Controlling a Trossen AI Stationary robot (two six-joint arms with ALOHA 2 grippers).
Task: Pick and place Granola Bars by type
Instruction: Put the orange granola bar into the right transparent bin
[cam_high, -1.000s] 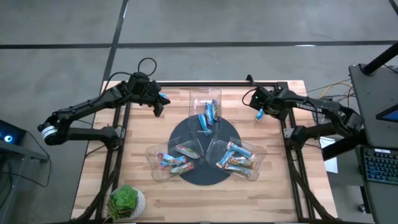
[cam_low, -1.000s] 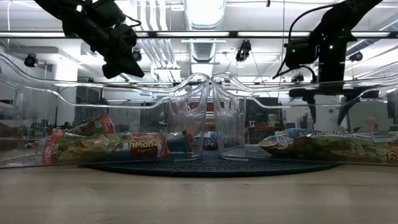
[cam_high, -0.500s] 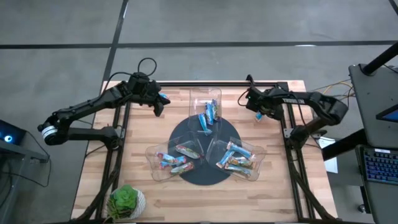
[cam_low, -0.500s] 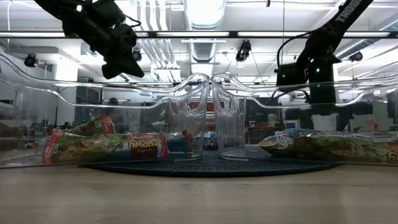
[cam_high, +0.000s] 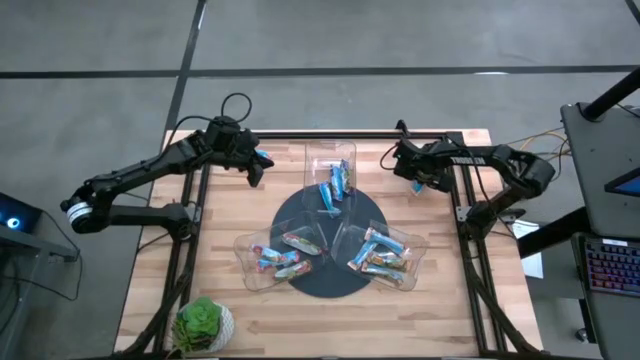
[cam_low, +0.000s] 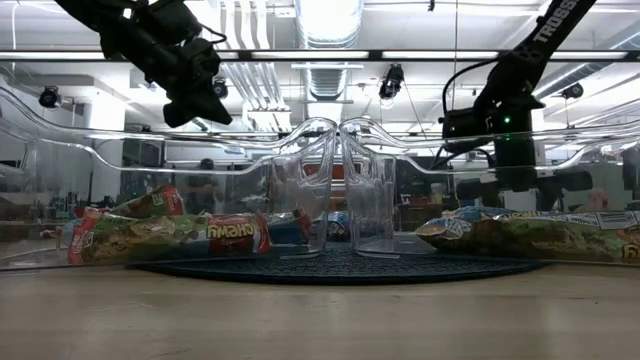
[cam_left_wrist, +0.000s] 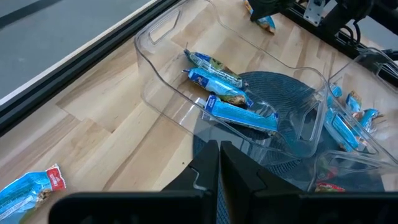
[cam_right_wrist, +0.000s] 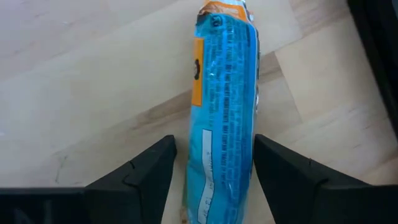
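High view: 3 clear trays (cam_high: 330, 175) hold sorted granola bars (cam_high: 335, 185) around a dark round mat (cam_high: 300, 215) on the wooden desk (cam_high: 230, 250); a potted plant (cam_high: 203, 323) sits at the near left corner. The right gripper (cam_high: 418, 178) reaches over the far right of the desk, the left gripper (cam_high: 256, 172) hangs over the far left.

Right wrist view, alone, shows the grasp: both fingers (cam_right_wrist: 140, 171) stand wide on either side of 1 blue-wrapped bar (cam_right_wrist: 225, 99) lying flat on the wood, small gaps each side.

Left wrist view: its fingers (cam_left_wrist: 219, 168) are pressed together, empty; a stray blue bar (cam_left_wrist: 31, 186) lies on the desk beside the far tray (cam_left_wrist: 186, 68).

Low view: the left gripper hangs high, the right one is down behind the trays (cam_low: 320, 190); the loose bars are not visible here.
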